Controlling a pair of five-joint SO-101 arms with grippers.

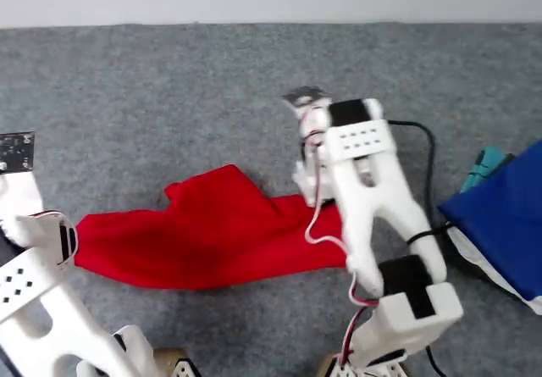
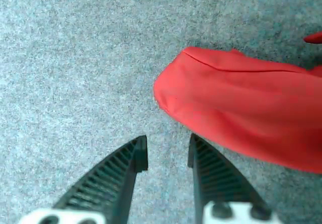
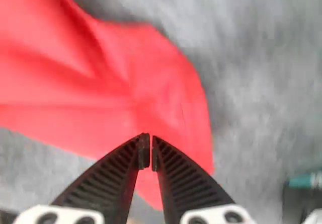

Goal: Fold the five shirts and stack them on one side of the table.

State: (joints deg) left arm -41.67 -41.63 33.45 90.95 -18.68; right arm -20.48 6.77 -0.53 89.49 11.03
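a red shirt [image 1: 212,233] is laid rumpled in a long band across the middle of the grey table [image 1: 127,80], with a blue shirt [image 1: 508,216] seen well apart at the right edge.

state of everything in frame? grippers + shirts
Left gripper: open, over bare table beside the red shirt's end.
Right gripper: shut, over the red shirt; grip on cloth unclear.
Red shirt: lying in a long band, fold unfinished.
Blue shirt: folded, at the table's edge.

Matt cloth shirt [image 1: 212,233], rough carpeted table [image 1: 169,97]
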